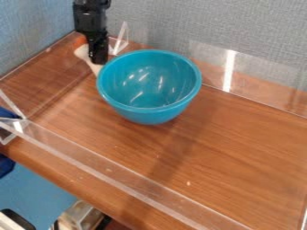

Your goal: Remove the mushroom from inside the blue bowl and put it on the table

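The blue bowl [147,85] sits on the table [192,148], left of centre, and its inside looks empty. Behind the bowl's left rim, my black gripper [93,52] points down, low over the wood in the back left corner. It is shut on the mushroom [96,59]. A bit of white stem shows below the fingers and an orange edge to their left. The fingers hide most of the mushroom. I cannot tell whether it touches the table.
Low clear acrylic walls edge the table: one along the front [144,162], one at the back right [246,72], one on the left [30,67]. A grey-blue wall stands close behind the gripper. Bare wood lies right of and in front of the bowl.
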Robot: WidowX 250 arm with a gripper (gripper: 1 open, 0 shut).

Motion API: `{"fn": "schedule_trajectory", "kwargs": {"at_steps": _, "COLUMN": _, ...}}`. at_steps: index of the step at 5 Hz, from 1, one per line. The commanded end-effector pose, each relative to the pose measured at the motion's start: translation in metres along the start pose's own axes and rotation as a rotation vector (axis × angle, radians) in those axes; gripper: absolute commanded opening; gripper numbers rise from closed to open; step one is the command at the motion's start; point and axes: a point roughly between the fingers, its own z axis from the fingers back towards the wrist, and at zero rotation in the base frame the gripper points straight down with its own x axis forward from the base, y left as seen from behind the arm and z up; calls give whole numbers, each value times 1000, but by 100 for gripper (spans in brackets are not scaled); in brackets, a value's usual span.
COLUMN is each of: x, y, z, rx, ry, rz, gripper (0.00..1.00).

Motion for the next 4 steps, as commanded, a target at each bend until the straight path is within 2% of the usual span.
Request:
{"fn": "schedule_trajectory", "kwargs": {"at_steps": 1, "x": 25, "y": 2, "z": 30, "rx": -81, "ry": -7, "rz": 100, "gripper": 0}}
{"fn": "schedule_trajectory", "kwargs": {"at_steps": 4, "x": 33, "y": 14, "z": 12, "rx": -59, "ry": -12, "rz": 176, "gripper": 0}}
